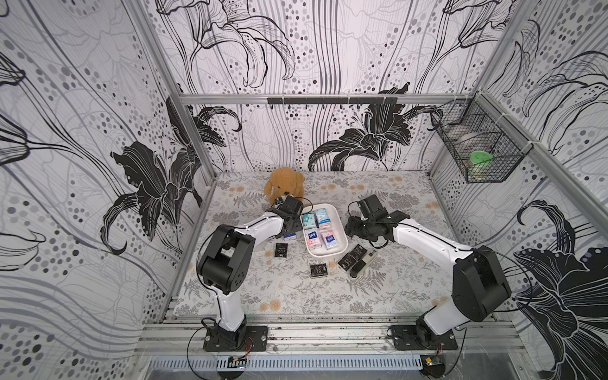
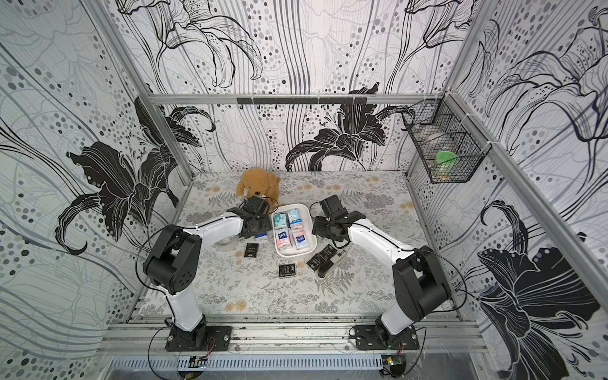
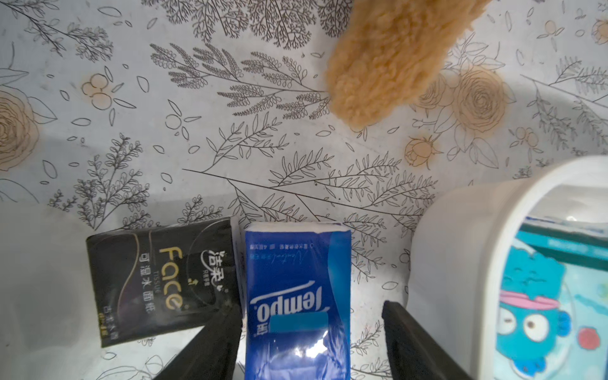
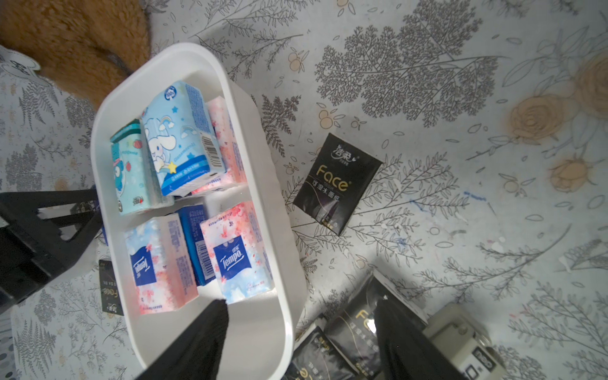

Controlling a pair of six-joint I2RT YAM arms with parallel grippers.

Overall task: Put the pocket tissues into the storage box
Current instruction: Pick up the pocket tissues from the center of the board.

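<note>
Blue-wrapped and soft, the tissue packet (image 3: 296, 289) lies flat on the table (image 3: 263, 148) between the spread, empty fingers of the left gripper (image 3: 311, 311), one finger (image 3: 214, 345) hard against its seam with a black packet (image 3: 161, 283), the other standing clear on the side toward the white box (image 3: 460, 230). Best, I judge, to centre, sink lower and close gently so the black neighbour is not pinched along. The right gripper (image 4: 301, 304) hangs spread and empty over the box wall.

storage box (image 4: 256, 329): smooth matt plastic | pocket tissues (image 3: 296, 279): glossy film wrappers | plush toy (image 3: 388, 59): fuzzy cloth
</note>
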